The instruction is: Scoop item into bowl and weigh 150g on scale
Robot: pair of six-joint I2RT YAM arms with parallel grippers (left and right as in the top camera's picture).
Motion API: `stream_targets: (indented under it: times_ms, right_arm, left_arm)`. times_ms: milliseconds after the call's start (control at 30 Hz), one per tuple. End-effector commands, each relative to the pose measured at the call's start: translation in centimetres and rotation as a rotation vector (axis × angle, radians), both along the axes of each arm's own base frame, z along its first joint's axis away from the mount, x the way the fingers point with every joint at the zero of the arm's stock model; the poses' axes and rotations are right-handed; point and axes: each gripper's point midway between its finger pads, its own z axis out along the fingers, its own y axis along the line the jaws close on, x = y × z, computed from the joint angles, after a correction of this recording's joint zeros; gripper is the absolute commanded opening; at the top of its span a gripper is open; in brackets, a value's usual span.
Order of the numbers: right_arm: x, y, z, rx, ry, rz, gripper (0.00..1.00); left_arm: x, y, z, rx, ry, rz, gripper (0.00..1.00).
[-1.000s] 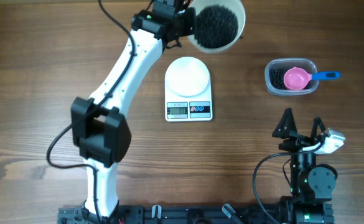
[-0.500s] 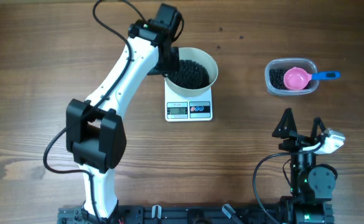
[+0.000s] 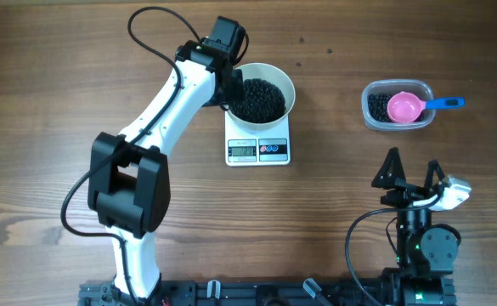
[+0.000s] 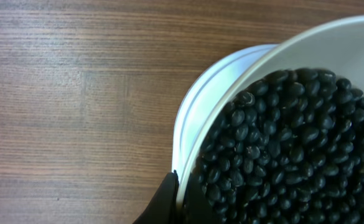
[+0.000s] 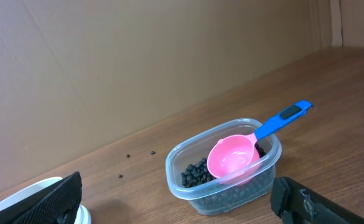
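Left hand (image 3: 229, 85) pinching bowl (image 3: 291, 83) rim at bowl's 9 o'clock. Bowl, heaped with black beans (image 3: 258, 99), over scale (image 3: 257, 150) platform, toward desk (image 3: 44, 102) 12 o'clock. Right hand (image 3: 411, 172) spread wide, 5 o'clock, well apart.

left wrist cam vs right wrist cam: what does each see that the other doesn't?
Left wrist only: the bowl heaped with black beans, over the scale, with the left gripper shut on the bowl's rim.
Right wrist only: the clear tub holding the pink scoop, a few stray beans on the wood, a brown wall behind, and the open right gripper.
Both: the wooden table and black beans. The white edge at the right wrist view's lower left may be bowl or scale; I can't tell which.
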Motion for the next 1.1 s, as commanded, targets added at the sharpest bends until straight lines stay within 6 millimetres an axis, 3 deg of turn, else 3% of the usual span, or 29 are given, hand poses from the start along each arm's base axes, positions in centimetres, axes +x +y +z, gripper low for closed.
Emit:
stream_targets:
  times_ms: [0,100,133,267,300,333,433,467,600,733,800,933,1067]
  right_arm:
    - [0.0,0.3,0.2,0.006,-0.010,0.015,1.00]
    - [0.0,0.3,0.2,0.006,-0.011,0.015,1.00]
    - [0.0,0.3,0.2,0.006,-0.011,0.015,1.00]
    - [0.0,0.3,0.2,0.006,-0.011,0.015,1.00]
    - [0.0,0.3,0.2,0.006,-0.010,0.015,1.00]
    - [0.0,0.3,0.2,0.006,-0.010,0.015,1.00]
    - [0.0,0.3,0.2,0.006,-0.010,0.015,1.00]
    - [0.0,0.3,0.2,0.006,-0.011,0.015,1.00]
    - [0.0,0.3,0.2,0.006,-0.011,0.015,1.00]
    - [0.0,0.3,0.2,0.006,-0.010,0.015,1.00]
    - [0.0,0.3,0.2,0.006,-0.011,0.015,1.00]
    - [0.0,0.3,0.2,0.006,-0.010,0.015,1.00]
    - [0.0,0.3,0.2,0.006,-0.011,0.015,1.00]
  left_arm:
    - [-0.6,0.5,0.4,0.004,0.009,0.001,0.04]
    - [-0.4,0.5,0.5,0.002,0.002,0.001,0.08]
    - [-0.7,0.6,0.4,0.005,0.011,0.001,0.23]
    - [-1.2,0.8,0.2,0.015,0.034,0.001,0.38]
    - [-1.2,0.8,0.2,0.015,0.034,0.001,0.46]
    - [-1.2,0.8,0.2,0.014,0.032,0.002,0.66]
    - [-0.9,0.7,0.9,0.008,0.017,0.002,0.98]
    - [-0.6,0.7,1.8,-0.002,-0.007,0.004,1.00]
    - [0.8,1.6,11.2,-0.085,-0.218,0.033,1.00]
    - [-1.7,3.3,18.6,-0.136,-0.354,0.049,1.00]
    - [-3.8,3.4,18.9,-0.144,-0.309,0.035,1.00]
    - [-7.5,1.9,17.5,-0.271,-0.120,0.082,1.00]
    - [-7.7,1.6,17.4,-0.287,-0.102,0.077,1.00]
